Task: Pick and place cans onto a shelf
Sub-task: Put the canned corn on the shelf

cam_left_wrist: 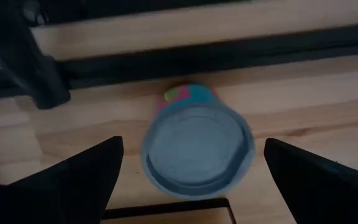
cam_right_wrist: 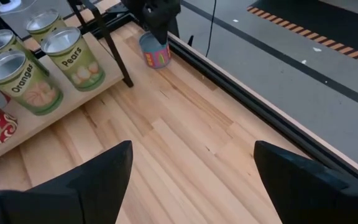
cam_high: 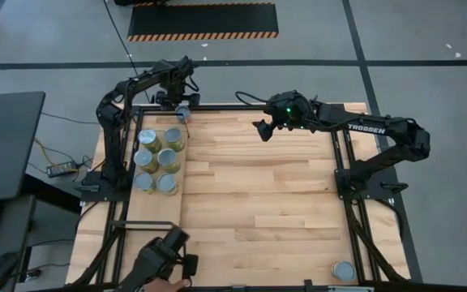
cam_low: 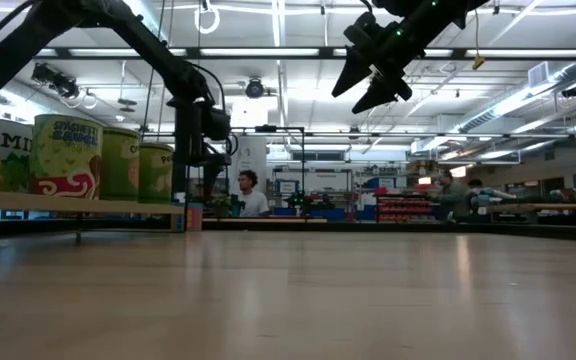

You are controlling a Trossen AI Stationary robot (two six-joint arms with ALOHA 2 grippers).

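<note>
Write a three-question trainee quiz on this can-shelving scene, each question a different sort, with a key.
1. True or false: the left gripper is shut on the blue can.
2. Multiple choice: the lone can far from the shelf stands at the table's A) near right corner, B) far left corner, C) middle.
3. Fill in: the right gripper hangs above the table with its fingers ____.

Key: 1 false, its open fingers flank the can; 2 A; 3 open.
</note>
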